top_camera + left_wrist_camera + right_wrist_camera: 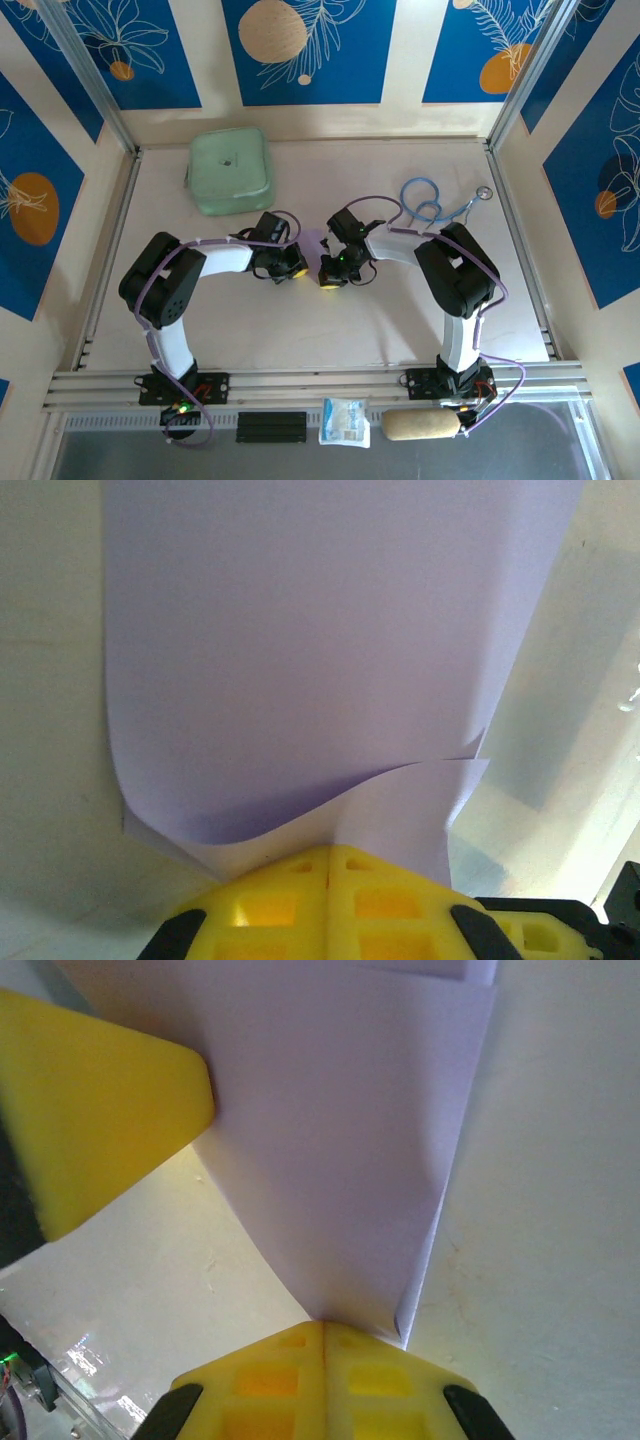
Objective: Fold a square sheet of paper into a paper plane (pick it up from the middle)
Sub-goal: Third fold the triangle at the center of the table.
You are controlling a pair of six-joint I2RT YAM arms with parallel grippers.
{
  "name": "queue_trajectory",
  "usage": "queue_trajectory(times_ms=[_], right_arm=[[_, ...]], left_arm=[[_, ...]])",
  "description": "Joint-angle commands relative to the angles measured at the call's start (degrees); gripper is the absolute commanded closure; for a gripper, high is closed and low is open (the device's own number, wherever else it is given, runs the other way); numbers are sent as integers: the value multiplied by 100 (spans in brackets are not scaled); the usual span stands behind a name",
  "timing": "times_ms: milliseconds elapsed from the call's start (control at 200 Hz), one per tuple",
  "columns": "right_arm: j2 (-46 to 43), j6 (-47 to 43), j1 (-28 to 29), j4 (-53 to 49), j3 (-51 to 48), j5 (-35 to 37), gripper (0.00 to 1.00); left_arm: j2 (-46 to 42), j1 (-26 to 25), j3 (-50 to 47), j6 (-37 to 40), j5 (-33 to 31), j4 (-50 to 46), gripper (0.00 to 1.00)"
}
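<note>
The square sheet of paper [322,243] is pale lilac and lies folded in layers at mid-table, between the two wrists. My left gripper [290,268] is shut on it. In the left wrist view the yellow jaws [328,852] pinch the paper's [300,660] curled near edge, where two layers overlap. My right gripper [332,275] is shut on it too. In the right wrist view the paper [340,1160] narrows down to the closed jaws [323,1325]. A yellow finger of the left gripper [100,1110] touches its left edge. From so close I cannot tell whether the fold has the shape of the paper plane.
A mint-green pouch [231,170] sits at the back left. A coiled blue cable [430,200] lies at the back right. On the front rail rest a white packet [345,420] and a tan roll [420,424]. Metal frame posts stand at both back corners.
</note>
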Motion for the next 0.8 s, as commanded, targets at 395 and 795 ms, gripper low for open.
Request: queue_trajectory(times_ms=[395,795], right_arm=[[146,86,-65,215,192,-273,96],[416,51,-78,4,297,-182,96]], left_arm=[[429,-33,-243,101,-475,-875,99],[447,-29,-253,84,-490,-881,99]])
